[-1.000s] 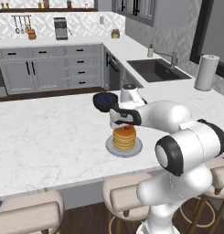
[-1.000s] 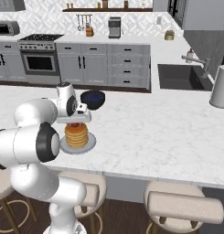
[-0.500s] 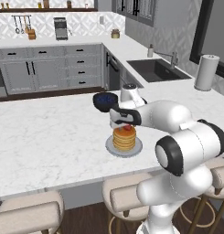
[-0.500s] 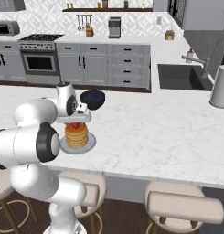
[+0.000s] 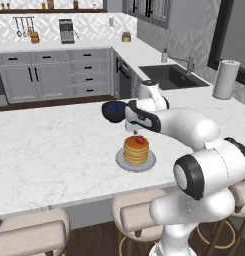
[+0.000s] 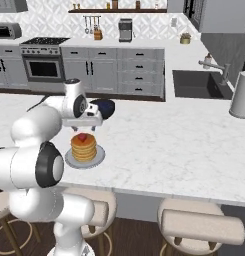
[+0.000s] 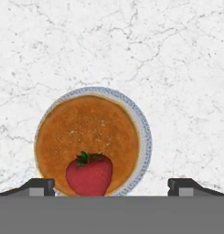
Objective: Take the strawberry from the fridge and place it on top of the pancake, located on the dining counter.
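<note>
The strawberry [image 7: 89, 176] lies on top of the pancake [image 7: 86, 132], near the edge of the stack, with its green leaves showing. The stack sits on a round grey plate [image 7: 146, 141] on the white marble dining counter [image 5: 54, 150]. My gripper [image 7: 111, 185] hangs straight above it, open, its two fingertips [image 7: 40, 184] wide apart and touching nothing. From the base, the strawberry [image 5: 139, 139] tops the pancake [image 5: 136, 151] just below the gripper [image 5: 136, 129]. The other side shows the same strawberry [image 6: 82, 137], pancake [image 6: 84, 148] and gripper [image 6: 85, 127]. The fridge is out of view.
A dark blue bowl [image 5: 114, 110] stands on the counter just behind the plate, close to my hand. Beige stools [image 5: 139, 215] line the near edge. A sink [image 5: 166, 76] and a paper towel roll [image 5: 225, 79] sit on the far worktop.
My jaws have spread wide apart and let go of the strawberry, which now rests on the pancake. The arm has lifted the gripper up and away from the strawberry.
</note>
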Controlling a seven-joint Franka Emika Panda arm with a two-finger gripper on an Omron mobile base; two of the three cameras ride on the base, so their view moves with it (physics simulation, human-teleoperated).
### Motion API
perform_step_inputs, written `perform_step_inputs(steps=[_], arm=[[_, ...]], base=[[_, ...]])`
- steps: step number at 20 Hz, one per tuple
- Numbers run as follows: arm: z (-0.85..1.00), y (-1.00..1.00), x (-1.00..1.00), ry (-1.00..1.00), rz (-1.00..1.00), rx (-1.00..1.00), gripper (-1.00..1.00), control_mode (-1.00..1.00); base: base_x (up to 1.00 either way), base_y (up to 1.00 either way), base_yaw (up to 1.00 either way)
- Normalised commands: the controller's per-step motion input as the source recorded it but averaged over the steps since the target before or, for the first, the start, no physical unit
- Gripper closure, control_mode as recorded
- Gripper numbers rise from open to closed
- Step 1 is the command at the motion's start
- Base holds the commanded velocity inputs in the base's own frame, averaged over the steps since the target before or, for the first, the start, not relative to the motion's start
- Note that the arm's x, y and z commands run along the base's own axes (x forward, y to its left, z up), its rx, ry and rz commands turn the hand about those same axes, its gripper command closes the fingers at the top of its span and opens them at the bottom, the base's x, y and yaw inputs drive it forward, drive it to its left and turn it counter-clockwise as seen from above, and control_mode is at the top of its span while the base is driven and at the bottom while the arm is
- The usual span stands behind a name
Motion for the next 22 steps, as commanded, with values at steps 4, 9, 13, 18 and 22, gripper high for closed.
perform_step_inputs(steps=[4, 9, 13, 18, 22], arm=[[0.56, -0.84, -0.59, 0.00, -0.01, 0.24, -1.00, -1.00], [0.25, -0.83, -0.56, 0.00, 0.00, 0.44, -1.00, -1.00], [-0.03, -0.81, -0.64, -0.01, 0.00, 0.53, -1.00, -1.00], [-0.29, -0.60, -0.52, -0.09, 0.01, 0.47, -1.00, -1.00], [-0.02, 0.04, -0.04, 0.01, 0.04, 0.08, -1.00, -1.00]], base=[[0.00, 0.00, 0.00], [0.00, 0.00, 0.00], [0.00, 0.00, 0.00], [0.00, 0.00, 0.00], [0.00, 0.00, 0.00]])
